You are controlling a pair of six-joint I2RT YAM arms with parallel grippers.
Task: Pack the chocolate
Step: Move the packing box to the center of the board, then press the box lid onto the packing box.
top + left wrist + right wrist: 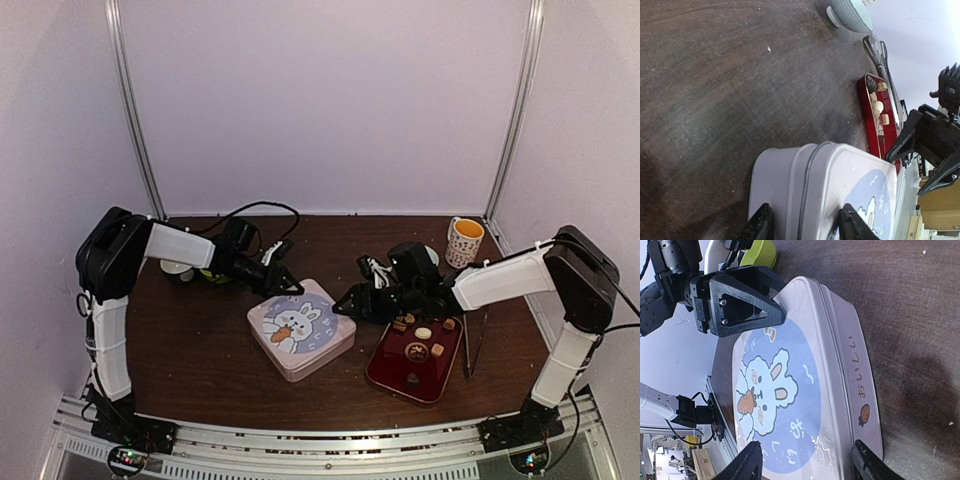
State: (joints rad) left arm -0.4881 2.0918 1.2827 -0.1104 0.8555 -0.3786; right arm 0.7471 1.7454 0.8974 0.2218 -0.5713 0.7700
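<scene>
The chocolate (423, 333) is several small cream, tan and dark pieces lying on a red tray (385, 375) right of centre; they also show in the left wrist view as chocolate (878, 106). A closed pale tin (300, 328) with a rabbit on its lid sits in the middle of the table. My left gripper (283, 284) is at its far left corner, and in the left wrist view the gripper (805, 210) has its fingers pressed on the side wall and lid. My right gripper (350, 303) is at the tin's right corner, where it (807, 445) is part open over lid and wall.
A yellow-lined mug (464, 241) stands at the back right. A pale bowl (850, 14) sits behind the tray. Metal tongs (472, 345) lie along the tray's right side. A green and white object (180, 270) sits under the left arm. The table's front edge is a metal rail.
</scene>
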